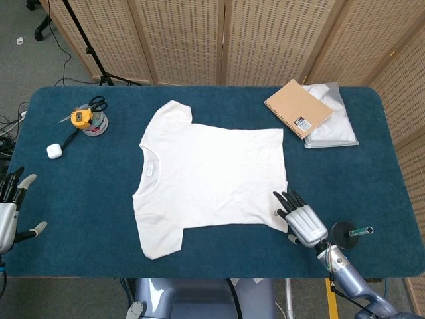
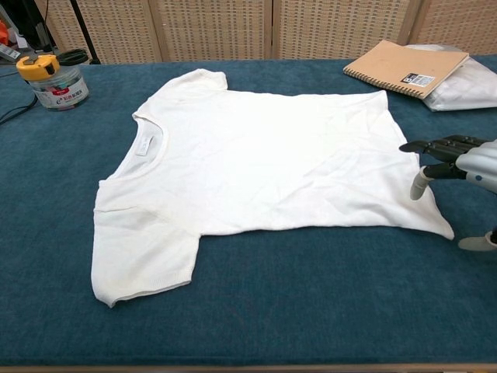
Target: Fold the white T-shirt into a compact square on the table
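Because my right hand [image 1: 302, 220] hangs open and empty over the white T-shirt [image 1: 211, 174]'s five o'clock hem corner, I might pinch only the top layer, or bunch it.

The white T-shirt [image 1: 212, 179] lies spread flat and unfolded in front of me on the blue table, face up with light wrinkles. Its collar points toward my left, hem toward my right, both short sleeves out.

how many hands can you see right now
2. The right hand hovers, fingers spread, at the white T-shirt's near hem corner; the left hand sits at the table's left edge, partly out of frame.
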